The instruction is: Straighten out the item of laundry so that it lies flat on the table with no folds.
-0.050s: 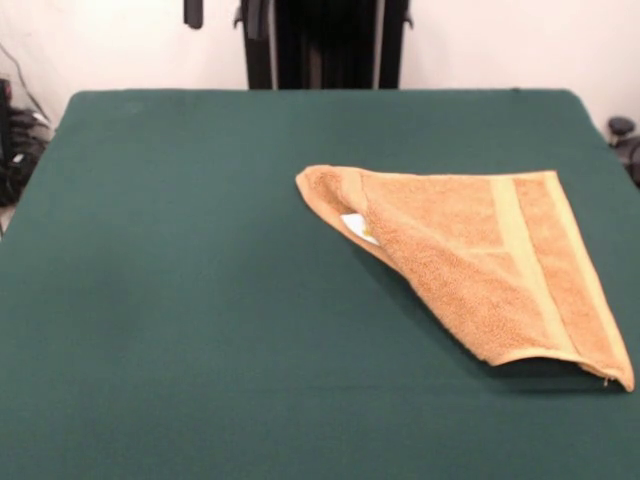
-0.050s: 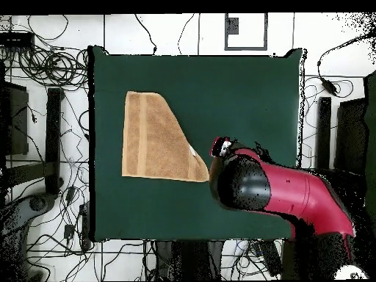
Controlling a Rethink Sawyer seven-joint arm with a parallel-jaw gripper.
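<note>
In the front view the green table (image 1: 200, 300) lay bare on the left, while toward the right the tan-orange terry towel (image 1: 480, 270) lay folded over into a triangle, its white label (image 1: 358, 227) peeking out; the gripper's finger state could not be told.

This is a robotics lab rather than a home or shop. A large rectangular table covered in dark green felt-like cloth (image 2: 242, 81) stands on a pale floor strewn with tangled black cables (image 2: 44, 62), with dark equipment boxes and stands (image 2: 15, 121) ranged along both sides. A bulky red and black robot arm (image 2: 283, 191) reaches over the table's edge, and a plain white wall (image 1: 120, 45) backs its black pedestal (image 1: 325, 45).
</note>
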